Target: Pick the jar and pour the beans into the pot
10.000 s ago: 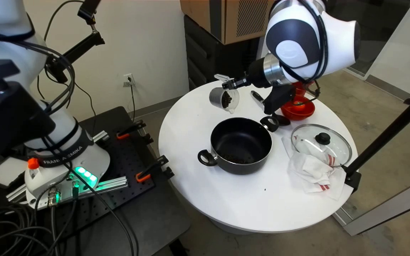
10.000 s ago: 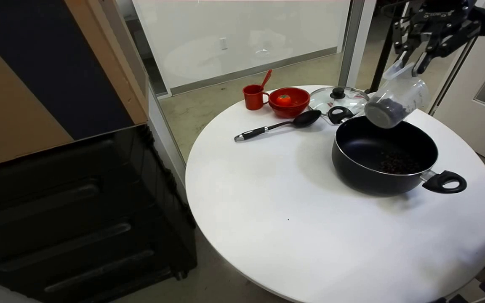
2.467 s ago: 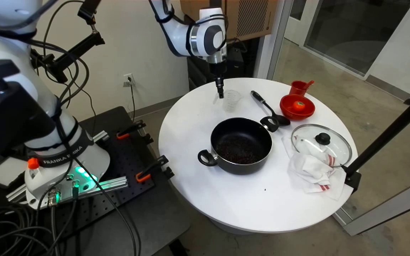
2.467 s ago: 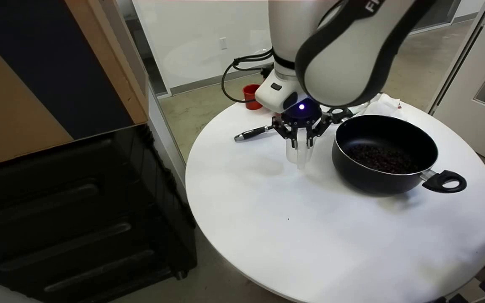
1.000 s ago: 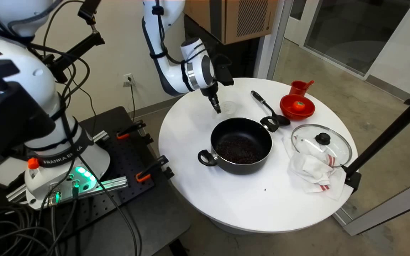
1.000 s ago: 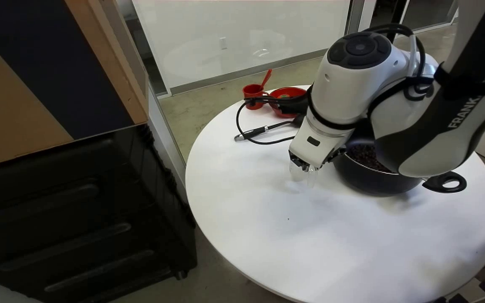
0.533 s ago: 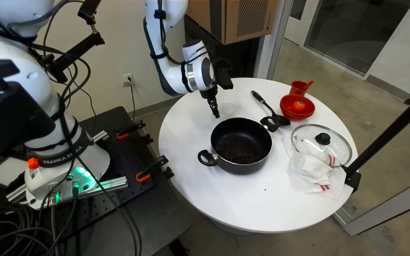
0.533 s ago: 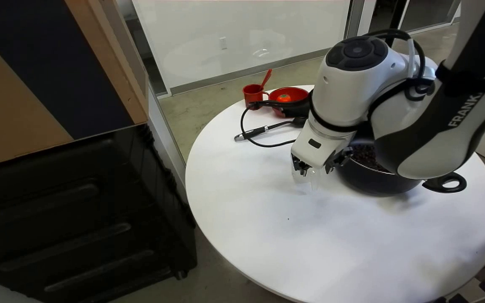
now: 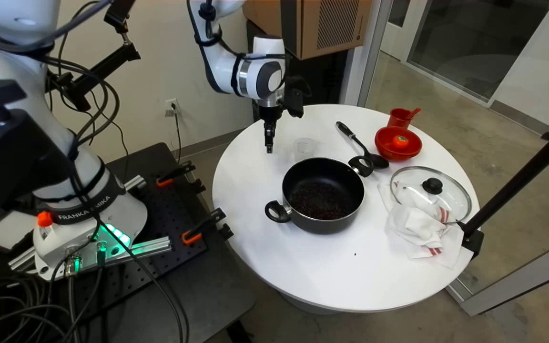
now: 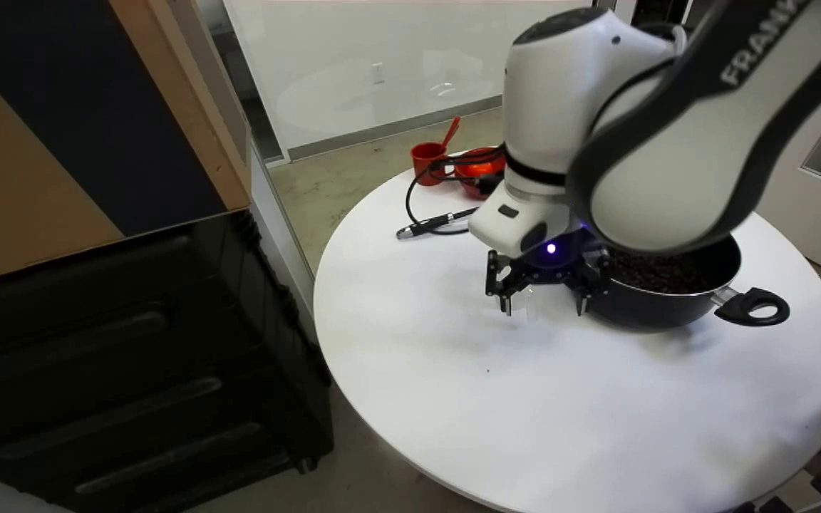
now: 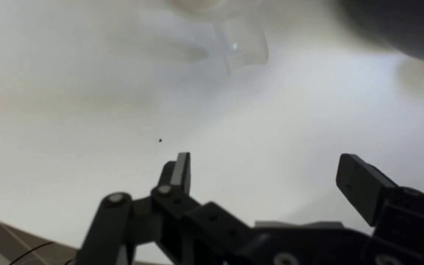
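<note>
The see-through jar point(image 9: 304, 150) stands upright on the white table, close beside the pot, and I see no beans in it. At the top of the wrist view its handle point(image 11: 247, 48) shows, pointing toward my gripper point(image 11: 265, 173). The jaws are spread wide with bare table between them, apart from the jar. In an exterior view the gripper point(image 10: 544, 312) covers most of the jar. The black pot point(image 9: 324, 226) holds dark beans point(image 9: 320, 200) spread over its bottom; the arm hides part of it in an exterior view point(image 10: 638, 313).
Behind the pot lie a black spoon point(image 9: 362, 148), red bowls point(image 9: 398, 151) with a tomato and a red cup point(image 9: 400, 118). A glass lid point(image 9: 410, 183) rests on a white towel point(image 9: 417, 226) at the table's side. One dark speck point(image 11: 160, 140) lies on the table.
Ten seconds ago the gripper held the jar tilted, beans inside; now more beans lie in the pot. The jar has been set down, the jaws have opened, and the gripper has backed away from it.
</note>
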`<state>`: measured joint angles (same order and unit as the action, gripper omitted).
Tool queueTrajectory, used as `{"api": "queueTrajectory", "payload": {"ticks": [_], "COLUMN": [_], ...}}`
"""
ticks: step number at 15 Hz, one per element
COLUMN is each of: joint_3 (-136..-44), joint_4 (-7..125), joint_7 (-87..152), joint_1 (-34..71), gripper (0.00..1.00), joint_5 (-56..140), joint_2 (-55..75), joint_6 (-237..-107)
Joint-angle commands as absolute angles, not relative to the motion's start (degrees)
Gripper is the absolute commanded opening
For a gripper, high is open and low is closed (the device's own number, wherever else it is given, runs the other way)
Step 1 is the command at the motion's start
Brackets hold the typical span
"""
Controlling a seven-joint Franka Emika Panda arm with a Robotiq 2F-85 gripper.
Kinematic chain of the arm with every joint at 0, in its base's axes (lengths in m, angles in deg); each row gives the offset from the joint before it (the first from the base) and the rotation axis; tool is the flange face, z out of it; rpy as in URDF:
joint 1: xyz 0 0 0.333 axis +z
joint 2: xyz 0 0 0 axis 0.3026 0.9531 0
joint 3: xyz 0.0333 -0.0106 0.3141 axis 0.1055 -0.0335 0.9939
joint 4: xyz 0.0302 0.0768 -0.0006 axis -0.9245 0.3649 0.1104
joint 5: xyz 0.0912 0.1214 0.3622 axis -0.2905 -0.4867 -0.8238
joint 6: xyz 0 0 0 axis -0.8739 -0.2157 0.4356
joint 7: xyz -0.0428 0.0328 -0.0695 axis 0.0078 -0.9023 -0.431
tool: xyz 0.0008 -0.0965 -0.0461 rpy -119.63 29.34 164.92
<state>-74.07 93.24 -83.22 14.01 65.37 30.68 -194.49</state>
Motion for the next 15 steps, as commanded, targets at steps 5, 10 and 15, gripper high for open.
{"api": "queueTrajectory", "payload": {"ticks": [5, 10, 15], "joint_3": [-69.3, -75.8, -83.0], "joint_4": [88.9, 85.7, 85.7], "joint_7": [-84.9, -75.5, -60.4], "joint_1": [9.0, 11.7, 15.0], "gripper": [1.0, 1.0, 1.0], "joint_5": [40.9, 41.0, 47.2], "joint_2": [17.7, 13.6, 11.1], "joint_6": [-180.6, -184.0, -189.5]}}
